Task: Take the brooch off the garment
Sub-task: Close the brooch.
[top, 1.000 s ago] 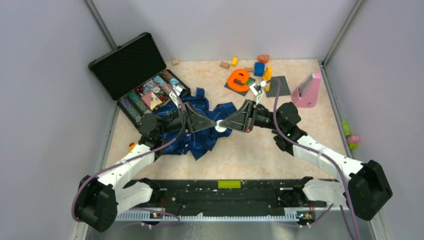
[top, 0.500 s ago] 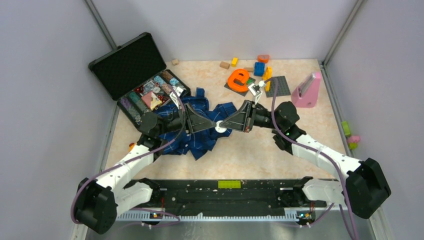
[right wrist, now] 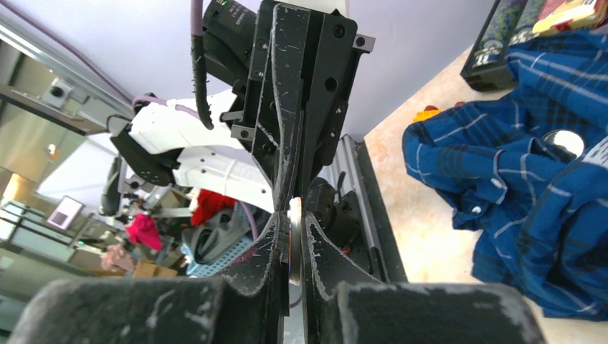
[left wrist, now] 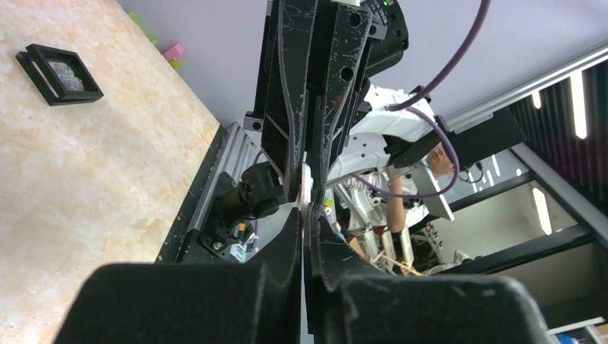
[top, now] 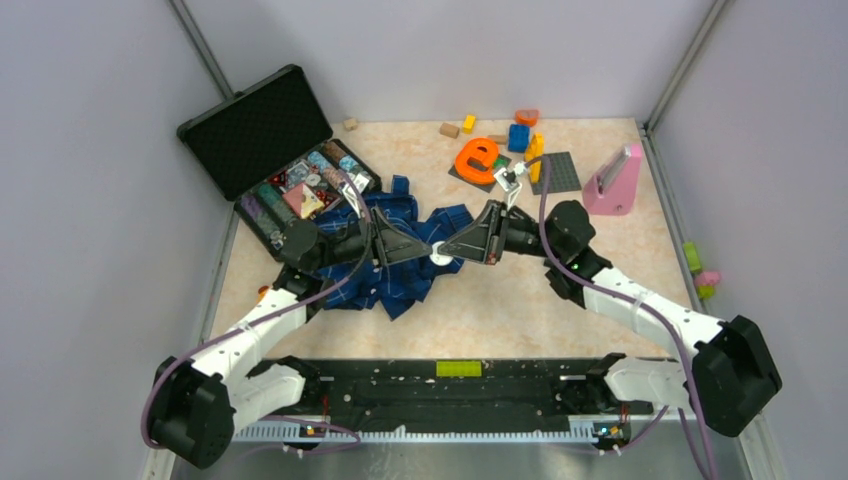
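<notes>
The brooch [top: 440, 258] is a small pale round disc held edge-on between both grippers, high above the right part of the garment [top: 398, 290], a crumpled dark blue plaid shirt. My right gripper [top: 451, 254] comes in from the right and is shut on the disc. The right wrist view shows the brooch [right wrist: 295, 204] pinched in that gripper [right wrist: 294, 216], with no cloth on it. My left gripper [top: 428, 251] meets it from the left. In the left wrist view that gripper [left wrist: 304, 213] is shut, its tips at the rim of the brooch [left wrist: 305, 188].
An open black case [top: 262, 128] of small items stands at the back left, touching the shirt [right wrist: 545, 215]. An orange ring toy [top: 478, 158], coloured blocks [top: 520, 136], a dark plate [top: 560, 172] and a pink stand [top: 613, 180] sit at the back right. A shiny round piece [right wrist: 563, 142] lies on the shirt.
My left jaws have closed at the disc's rim. Both arms have barely moved, and the right grip is unchanged.
</notes>
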Robot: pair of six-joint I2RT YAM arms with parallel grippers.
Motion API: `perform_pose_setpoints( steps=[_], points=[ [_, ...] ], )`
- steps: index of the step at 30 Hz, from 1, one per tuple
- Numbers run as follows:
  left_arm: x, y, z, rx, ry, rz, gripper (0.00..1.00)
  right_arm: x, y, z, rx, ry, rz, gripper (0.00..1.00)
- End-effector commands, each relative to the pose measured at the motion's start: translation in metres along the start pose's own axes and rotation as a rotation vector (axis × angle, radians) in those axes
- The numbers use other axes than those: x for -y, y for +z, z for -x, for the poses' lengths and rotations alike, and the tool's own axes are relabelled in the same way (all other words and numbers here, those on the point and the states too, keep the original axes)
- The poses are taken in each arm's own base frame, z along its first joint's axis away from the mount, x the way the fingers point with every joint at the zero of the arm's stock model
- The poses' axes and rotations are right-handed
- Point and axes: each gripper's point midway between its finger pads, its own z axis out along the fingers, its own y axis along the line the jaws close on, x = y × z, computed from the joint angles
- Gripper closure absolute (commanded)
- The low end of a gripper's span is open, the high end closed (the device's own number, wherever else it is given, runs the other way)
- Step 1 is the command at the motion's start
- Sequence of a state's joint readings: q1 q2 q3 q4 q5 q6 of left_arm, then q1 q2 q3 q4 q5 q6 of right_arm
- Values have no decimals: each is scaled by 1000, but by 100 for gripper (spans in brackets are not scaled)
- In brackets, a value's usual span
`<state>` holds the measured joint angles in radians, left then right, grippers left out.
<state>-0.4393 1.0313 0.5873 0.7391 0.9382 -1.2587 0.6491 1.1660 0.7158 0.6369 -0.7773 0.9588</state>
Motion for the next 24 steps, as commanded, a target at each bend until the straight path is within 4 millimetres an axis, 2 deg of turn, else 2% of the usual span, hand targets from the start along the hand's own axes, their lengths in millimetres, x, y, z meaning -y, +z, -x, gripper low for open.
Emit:
perform_pose_setpoints(
  steps=[1, 13, 24],
  points=[
    [34, 3, 3, -11, 5, -97, 100, 8, 10, 14, 49, -121, -66, 100],
    [44, 2, 6, 21, -90, -148, 100, 13, 14, 16, 85, -284, -92, 100],
    [45, 5, 7, 40, -154, -181, 100, 20, 19, 21, 133, -417, -132, 100]
  ],
)
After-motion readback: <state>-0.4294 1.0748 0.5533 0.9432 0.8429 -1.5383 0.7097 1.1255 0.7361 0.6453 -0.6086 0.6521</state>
